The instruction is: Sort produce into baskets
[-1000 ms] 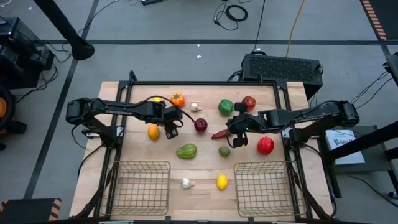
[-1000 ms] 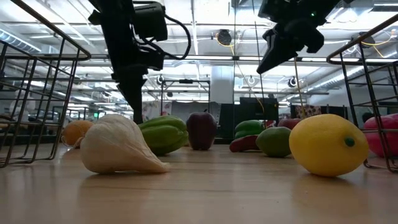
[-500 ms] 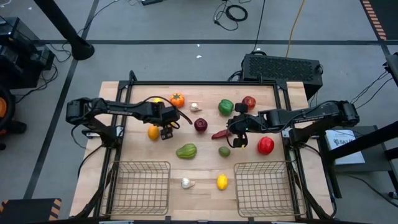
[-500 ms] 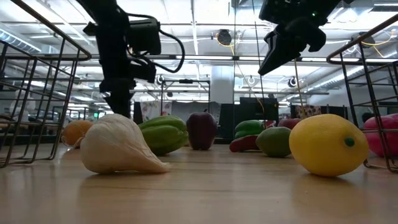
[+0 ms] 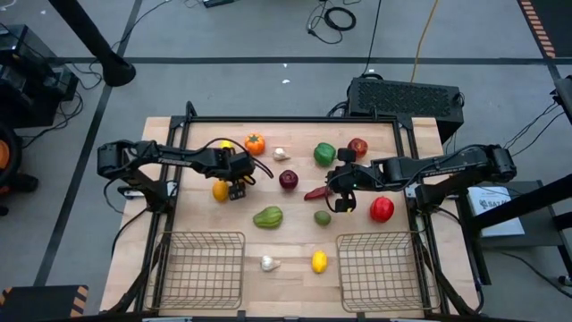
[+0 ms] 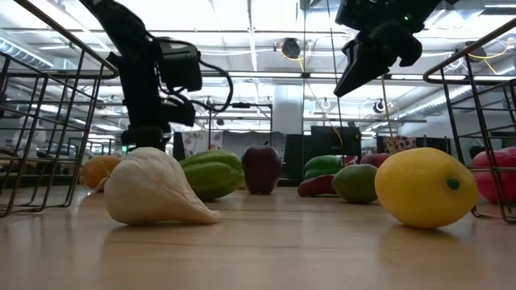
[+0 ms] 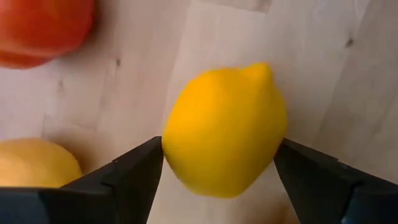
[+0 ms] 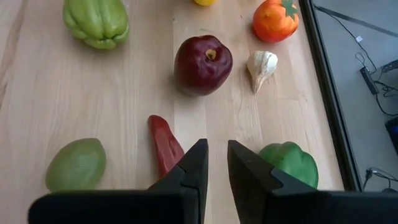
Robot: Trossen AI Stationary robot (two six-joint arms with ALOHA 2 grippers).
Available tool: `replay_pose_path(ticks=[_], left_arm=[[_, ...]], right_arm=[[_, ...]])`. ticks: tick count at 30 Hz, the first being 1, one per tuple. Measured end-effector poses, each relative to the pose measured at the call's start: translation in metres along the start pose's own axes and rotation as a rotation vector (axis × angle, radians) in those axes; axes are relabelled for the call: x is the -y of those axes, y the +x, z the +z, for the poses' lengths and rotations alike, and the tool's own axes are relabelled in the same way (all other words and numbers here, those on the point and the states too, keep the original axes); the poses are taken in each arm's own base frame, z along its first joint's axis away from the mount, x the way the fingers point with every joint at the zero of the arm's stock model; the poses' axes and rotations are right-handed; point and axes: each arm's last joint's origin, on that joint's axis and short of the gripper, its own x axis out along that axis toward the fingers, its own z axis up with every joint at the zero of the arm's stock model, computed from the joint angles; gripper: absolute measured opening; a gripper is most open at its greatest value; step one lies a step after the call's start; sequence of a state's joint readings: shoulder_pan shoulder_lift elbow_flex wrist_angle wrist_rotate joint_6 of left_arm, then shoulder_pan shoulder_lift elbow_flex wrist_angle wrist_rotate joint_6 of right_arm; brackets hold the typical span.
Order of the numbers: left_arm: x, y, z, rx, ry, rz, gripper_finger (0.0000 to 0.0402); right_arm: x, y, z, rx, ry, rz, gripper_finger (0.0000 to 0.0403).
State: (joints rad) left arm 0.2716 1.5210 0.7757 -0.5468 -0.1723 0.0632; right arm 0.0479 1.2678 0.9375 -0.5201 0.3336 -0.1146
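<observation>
**Desk:** Two baskets, and both with nothing inside?

**Me:** Yes. The left basket (image 5: 204,235) and the right basket (image 5: 375,236) stand at the near edge of the table (image 5: 286,234), and no produce is in them. Between them lie a garlic bulb (image 5: 267,263) and a yellow lemon (image 5: 319,261).

**Desk:** What changed in the last second?

**Me:** The left gripper (image 7: 219,144) went sideways and down to the orange-yellow lemon (image 7: 227,118) on the left half of the table. Now its fingers are spread, one on each side of this lemon. I cannot tell if the pads already press it. I judge this as the first pick, at the moment just before closing, so the sorting is only at its beginning.

**Desk:** And the right arm?

**Me:** It did not move. The right gripper (image 8: 216,149) hangs above the table, over the red chili (image 8: 165,146), with the fingers almost pressed together and nothing between them. A little farther are a dark red apple (image 8: 203,64) and a second garlic bulb (image 8: 262,65).

**Desk:** The surface, the room?

**Me:** Light wood, flat and dry as far as I see. Behind the far edge is a black box (image 5: 407,97) on a grey floor with cables. The low view shows a big hall with ceiling lights.
</observation>
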Motion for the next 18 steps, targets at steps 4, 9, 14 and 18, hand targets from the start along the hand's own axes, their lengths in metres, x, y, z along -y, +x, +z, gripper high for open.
replay_pose_path(ticks=[4, 9, 14, 18], left_arm=[[-0.0003, 0.0013, 0.003, 0.024, 0.017, -0.003, 0.0289], [0.0001, 0.0044, 0.0035, 0.014, 0.067, -0.003, 0.0262], [0.0005, 0.0046, 0.0059, 0.04, 0.076, -0.01, 0.0241], [0.0011, 0.0047, 0.0065, 0.047, 0.074, -0.012, 0.0234]], right_arm=[[0.0, 0.0, 0.0001, 0.001, -0.001, 0.0, 0.0052], [0.0, 0.0, 0.0003, 0.002, 0.0, -0.001, 0.0052], [0.0, 0.0, 0.0003, 0.003, 0.0, -0.001, 0.0052], [0.0, 0.0, 0.0003, 0.003, -0.001, -0.001, 0.0052]])
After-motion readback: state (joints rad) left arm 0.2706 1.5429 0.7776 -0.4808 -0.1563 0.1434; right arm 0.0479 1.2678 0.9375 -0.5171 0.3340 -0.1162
